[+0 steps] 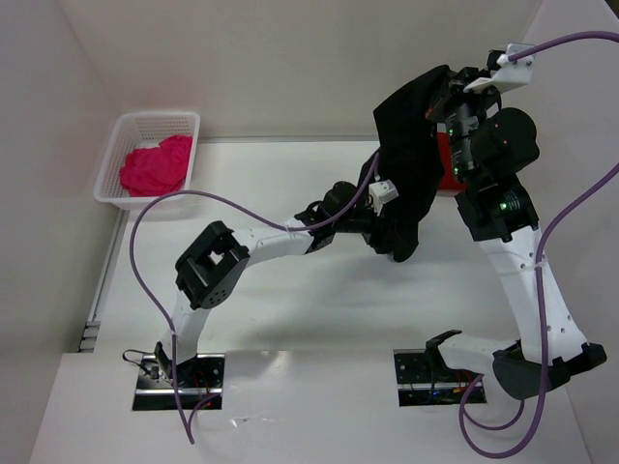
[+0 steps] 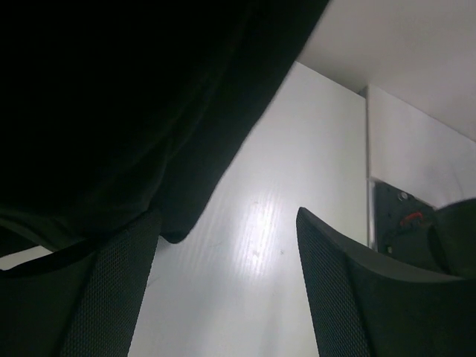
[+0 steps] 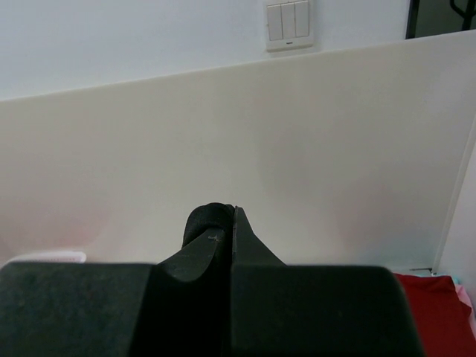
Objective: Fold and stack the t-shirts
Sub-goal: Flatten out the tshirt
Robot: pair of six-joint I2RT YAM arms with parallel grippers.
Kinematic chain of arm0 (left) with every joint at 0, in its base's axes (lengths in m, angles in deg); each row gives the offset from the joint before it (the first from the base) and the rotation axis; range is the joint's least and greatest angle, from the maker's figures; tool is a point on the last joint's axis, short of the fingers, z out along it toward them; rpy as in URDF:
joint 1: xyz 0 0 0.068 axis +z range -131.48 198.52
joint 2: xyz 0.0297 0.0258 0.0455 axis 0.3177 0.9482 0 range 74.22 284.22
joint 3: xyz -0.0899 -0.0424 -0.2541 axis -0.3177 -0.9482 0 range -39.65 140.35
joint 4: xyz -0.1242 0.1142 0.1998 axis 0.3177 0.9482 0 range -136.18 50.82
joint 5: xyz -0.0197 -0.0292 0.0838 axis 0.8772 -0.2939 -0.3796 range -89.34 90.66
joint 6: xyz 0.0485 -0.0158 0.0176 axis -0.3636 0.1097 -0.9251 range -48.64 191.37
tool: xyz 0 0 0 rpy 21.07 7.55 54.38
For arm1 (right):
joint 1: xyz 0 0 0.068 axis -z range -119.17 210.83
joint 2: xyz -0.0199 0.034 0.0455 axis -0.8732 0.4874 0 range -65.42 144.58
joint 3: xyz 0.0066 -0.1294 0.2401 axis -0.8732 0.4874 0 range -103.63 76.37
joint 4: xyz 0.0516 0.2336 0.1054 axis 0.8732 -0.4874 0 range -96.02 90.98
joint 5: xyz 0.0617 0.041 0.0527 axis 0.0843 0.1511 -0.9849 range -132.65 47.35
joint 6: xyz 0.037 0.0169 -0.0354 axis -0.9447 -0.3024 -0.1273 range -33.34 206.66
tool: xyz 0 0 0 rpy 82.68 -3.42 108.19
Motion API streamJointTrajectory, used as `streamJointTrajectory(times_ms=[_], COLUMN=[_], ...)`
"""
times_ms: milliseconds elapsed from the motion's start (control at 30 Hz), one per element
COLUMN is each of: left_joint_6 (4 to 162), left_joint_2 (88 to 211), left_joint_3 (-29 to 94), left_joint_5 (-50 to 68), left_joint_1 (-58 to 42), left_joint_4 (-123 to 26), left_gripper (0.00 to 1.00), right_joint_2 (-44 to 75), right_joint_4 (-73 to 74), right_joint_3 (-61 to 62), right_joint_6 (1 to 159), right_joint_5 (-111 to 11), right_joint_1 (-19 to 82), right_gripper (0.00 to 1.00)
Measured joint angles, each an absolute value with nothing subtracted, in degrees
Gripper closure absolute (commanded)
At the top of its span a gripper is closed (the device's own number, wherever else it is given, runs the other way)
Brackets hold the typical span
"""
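Starting at the near edge, the left arm reaches out over the white surface (image 1: 319,309) toward the centre. The left end effector (image 2: 227,223) has its fingers spread wide apart, with nothing between them. Just above them comes the lower edge of the black t-shirt (image 1: 411,145). On the left wrist camera its dark hem fills the upper left and drops to the tip of the left-hand finger, and whether it touches I cannot tell. Follow the cloth up and it hangs in a long drape from the right end effector (image 3: 233,217). That one is raised high on the right, fingers pressed together on a pinch of that black fabric. Behind the drape, the dark red t-shirt (image 1: 447,162) lies on the surface, mostly hidden by the right arm. Far left, 1 white mesh basket (image 1: 145,119) holds the crumpled pink t-shirt (image 1: 155,166).
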State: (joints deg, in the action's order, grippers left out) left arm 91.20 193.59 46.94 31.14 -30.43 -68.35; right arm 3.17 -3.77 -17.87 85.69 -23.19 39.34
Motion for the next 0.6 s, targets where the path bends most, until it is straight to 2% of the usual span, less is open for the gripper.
streamJointTrajectory(times_ms=[167, 300, 600], left_joint_6=[92.56, 93.84, 98.65], left_joint_2=[194.25, 194.25, 194.25], left_joint_3=[46.94, 46.57, 44.55], left_joint_5=[24.86, 19.27, 6.68], left_joint_1=[-30.58, -30.53, -30.53], left_joint_4=[-70.61, -73.08, -75.0], left_gripper=[0.2, 0.28, 0.3], right_joint_2=[3.17, 3.15, 2.74], right_joint_4=[-3.91, -3.97, -3.93], right_joint_3=[-17.87, -17.87, -17.87], right_joint_6=[85.69, 85.69, 85.69], right_joint_5=[-23.49, -23.67, -23.67], right_joint_1=[39.34, 39.34, 39.34], right_gripper=[1.0, 1.0, 1.0])
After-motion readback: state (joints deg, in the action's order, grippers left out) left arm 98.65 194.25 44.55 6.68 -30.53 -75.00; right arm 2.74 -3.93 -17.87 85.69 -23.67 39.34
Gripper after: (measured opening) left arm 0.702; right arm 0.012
